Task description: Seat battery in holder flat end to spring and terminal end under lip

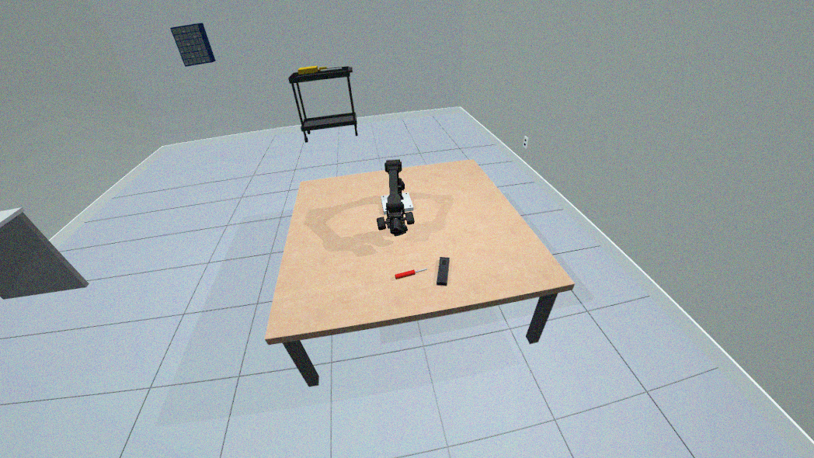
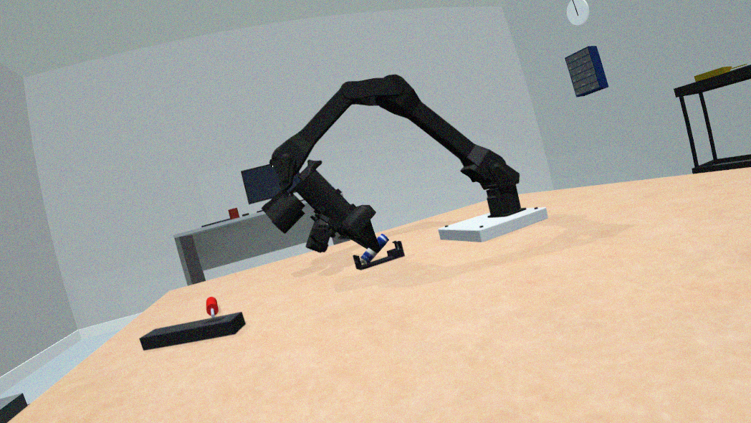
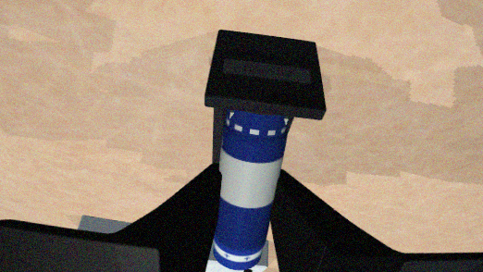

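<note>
The battery, blue with a white band, is tilted steeply. Its lower end is inside the spring end of the black holder, and its other end is raised above the holder's lip end. In the wrist view the end wall covers the battery's far end and the spring. A small dark nub shows at the raised end, at the bottom edge. My gripper is shut on the battery around its middle, one finger on each side. The top view does not show the battery or the holder, which the arm hides.
The holder rests on the wooden table, in front of the arm's white base plate. A red screwdriver and a long dark block lie nearer the table's front edge, away from the holder.
</note>
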